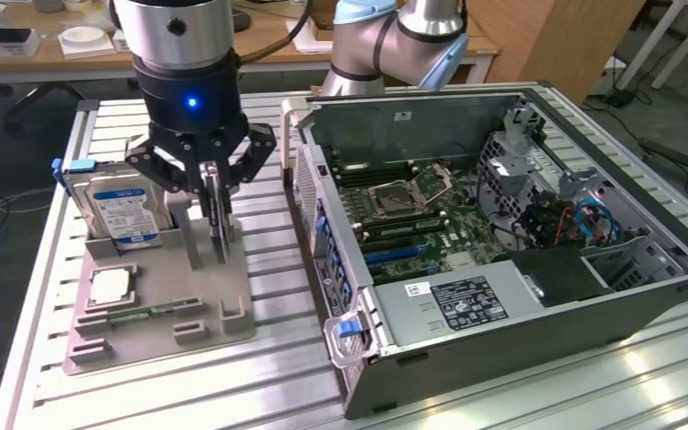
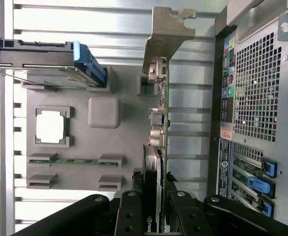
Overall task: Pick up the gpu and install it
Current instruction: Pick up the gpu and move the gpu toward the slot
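Pincer (image 1: 214, 186) pinches the top edge of the gpu (image 1: 218, 231), upright and clear of its tray (image 1: 207, 339) slot beside the hard drive (image 1: 123, 210); a centred, straight vertical insertion should prevent binding.

I report the gpu's (image 2: 160, 113) near end hidden between the gripper's (image 2: 154, 199) fingers, the drive (image 2: 41, 69) cut off by the picture's edge, and the case's (image 2: 257, 98) label print too small to read.
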Robot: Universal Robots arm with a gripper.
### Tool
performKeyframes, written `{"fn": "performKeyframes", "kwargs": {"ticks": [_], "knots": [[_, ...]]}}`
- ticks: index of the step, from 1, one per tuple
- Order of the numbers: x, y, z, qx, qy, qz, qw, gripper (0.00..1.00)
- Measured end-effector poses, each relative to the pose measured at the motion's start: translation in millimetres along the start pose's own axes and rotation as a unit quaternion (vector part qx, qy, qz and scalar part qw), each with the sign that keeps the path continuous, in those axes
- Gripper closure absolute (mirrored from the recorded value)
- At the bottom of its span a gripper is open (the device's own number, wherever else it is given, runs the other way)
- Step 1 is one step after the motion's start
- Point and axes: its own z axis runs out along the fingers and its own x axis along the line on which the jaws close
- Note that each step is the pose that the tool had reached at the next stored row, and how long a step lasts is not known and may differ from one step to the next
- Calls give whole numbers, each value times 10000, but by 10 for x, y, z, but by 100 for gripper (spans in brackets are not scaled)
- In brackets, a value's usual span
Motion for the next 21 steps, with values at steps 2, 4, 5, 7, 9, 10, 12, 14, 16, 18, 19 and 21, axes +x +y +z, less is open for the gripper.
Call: {"fn": "performKeyframes", "kwargs": {"ticks": [2,4,5,7,9,10,12,14,16,18,19,21], "knots": [[-1,1,-36,0,0,0,10000,73],[-1,2,-70,0,0,0,10000,73],[-1,2,-90,0,0,0,10000,73],[-2,3,-128,0,0,0,10000,73],[-3,4,-166,0,0,0,10000,73],[-3,4,-184,0,0,0,10000,73],[-4,5,-219,0,0,0,10000,73],[-4,6,-252,0,0,0,10000,73],[-5,7,-283,0,0,0,10000,73],[-5,7,-318,0,0,0,10000,73],[-6,8,-336,0,0,0,10000,73],[-6,9,-368,0,0,0,10000,73]]}}
